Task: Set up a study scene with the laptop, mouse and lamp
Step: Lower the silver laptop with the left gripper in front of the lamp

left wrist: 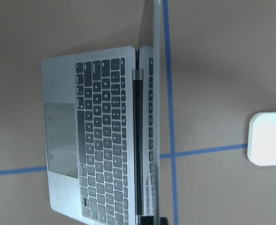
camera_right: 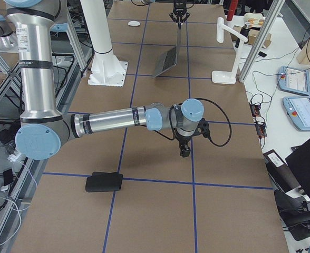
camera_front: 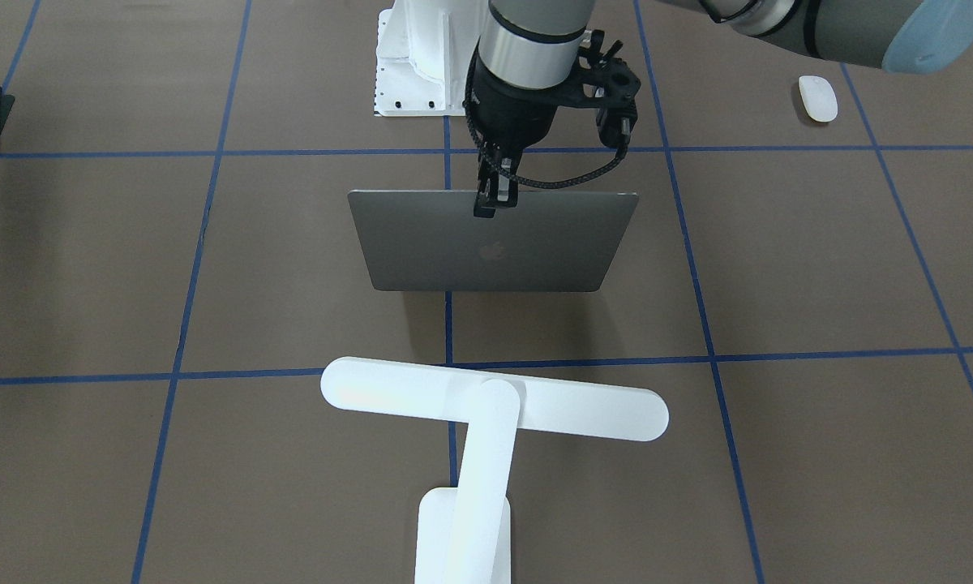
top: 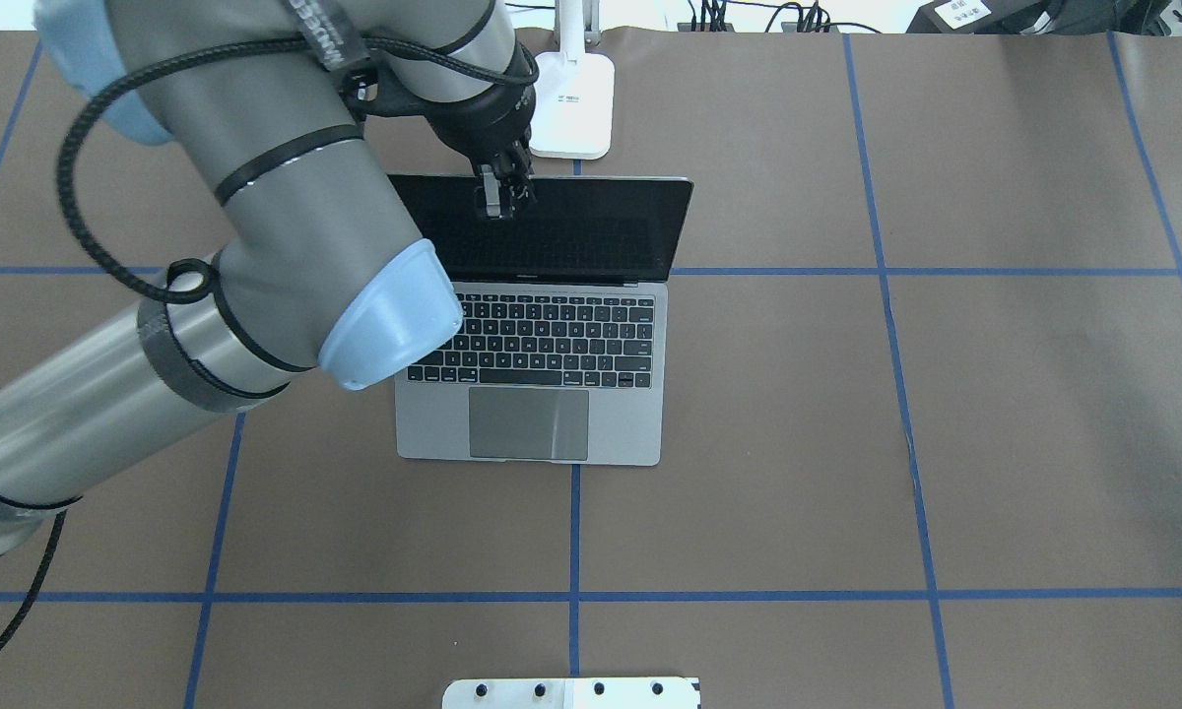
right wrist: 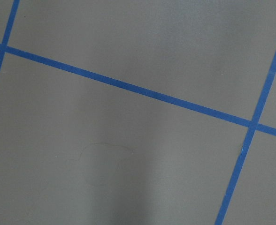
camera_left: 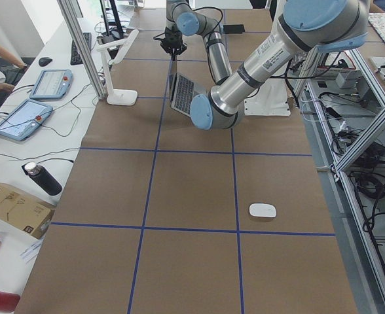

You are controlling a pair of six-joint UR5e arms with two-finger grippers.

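Note:
The dark grey laptop (top: 542, 394) hangs open above the table's middle, keyboard toward the robot, lid (camera_front: 486, 243) upright. My left gripper (top: 500, 197) comes down from above and is shut on the lid's top edge (camera_front: 490, 203). The left wrist view shows the lid edge-on over the keyboard (left wrist: 95, 140). The white lamp (camera_front: 486, 405) stands behind the laptop, its base (top: 571, 89) on the table. The white mouse (camera_front: 817, 98) lies far off on my left side. My right gripper (camera_right: 185, 150) points down over bare table; I cannot tell if it is open or shut.
The white ribbed pedestal (camera_front: 413, 57) stands at the robot's side of the table. A black flat object (camera_right: 104, 182) lies on the table's right end. Blue tape lines grid the brown table (top: 946, 443). Operators' desks with tablets (camera_left: 22, 118) run along the far side.

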